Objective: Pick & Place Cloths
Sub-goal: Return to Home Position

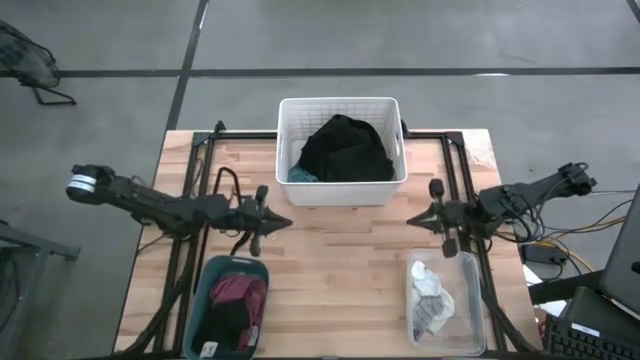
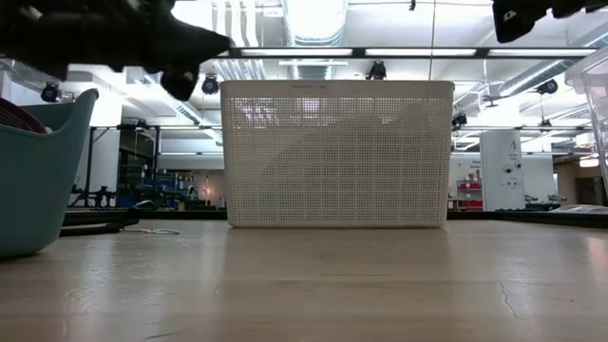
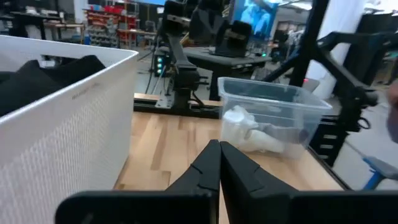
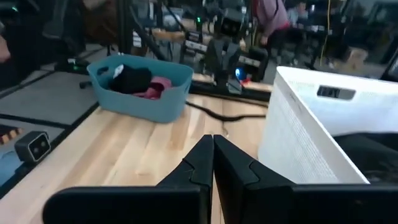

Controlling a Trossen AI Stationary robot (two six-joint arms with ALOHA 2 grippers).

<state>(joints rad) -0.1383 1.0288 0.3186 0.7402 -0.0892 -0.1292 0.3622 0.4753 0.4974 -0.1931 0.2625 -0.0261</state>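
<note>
A large black cloth [image 1: 345,148] lies in the white basket [image 1: 290,190] at the table's far middle, with a bit of teal cloth [image 1: 299,175] under it at the basket's left. Maroon-pink and black cloths [image 1: 235,300] lie in the teal tub [image 1: 203,280] at the near left. White and grey sock-like pieces [image 1: 430,300] lie in the clear bin [image 1: 470,275] at the near right. My left gripper [image 1: 285,223] is shut and empty above the table, left of centre. My right gripper [image 1: 412,221] is shut and empty, right of centre.
Bare wooden table lies between the two grippers and the near edge. The basket shows broadside in the low view [image 2: 337,152]. Black frame rails [image 1: 200,180] run along the table's left and right sides. People and equipment show in the room beyond the table.
</note>
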